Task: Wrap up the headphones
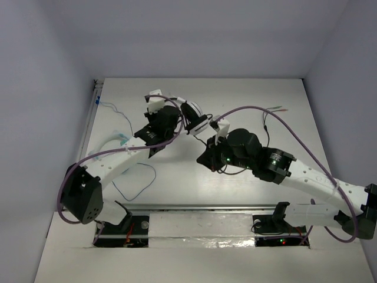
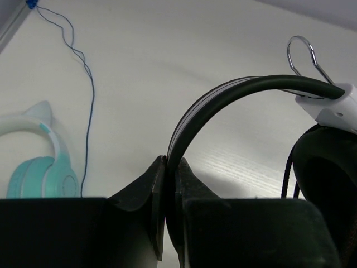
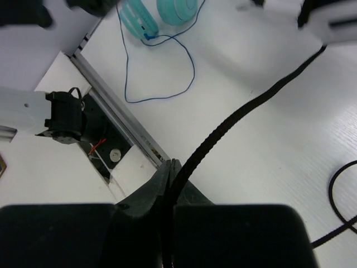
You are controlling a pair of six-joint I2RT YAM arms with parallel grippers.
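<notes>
The headphones (image 1: 197,119) are held up off the table between the two arms. In the left wrist view my left gripper (image 2: 170,167) is shut on their white-and-black headband (image 2: 223,97), which arcs right to a white hinge (image 2: 332,106) and a black earcup (image 2: 323,178). In the top view the left gripper (image 1: 157,117) sits just left of the headphones. My right gripper (image 3: 175,173) is shut on the thin black braided cable (image 3: 251,103), which runs up and right towards the headphones. In the top view the right gripper (image 1: 204,158) is below the headphones.
A small teal headset (image 1: 122,140) with a thin blue cord (image 1: 136,184) lies on the table at the left; it also shows in the left wrist view (image 2: 39,167). Purple robot cables (image 1: 259,109) arch over the arms. A metal rail (image 1: 200,207) runs along the near edge.
</notes>
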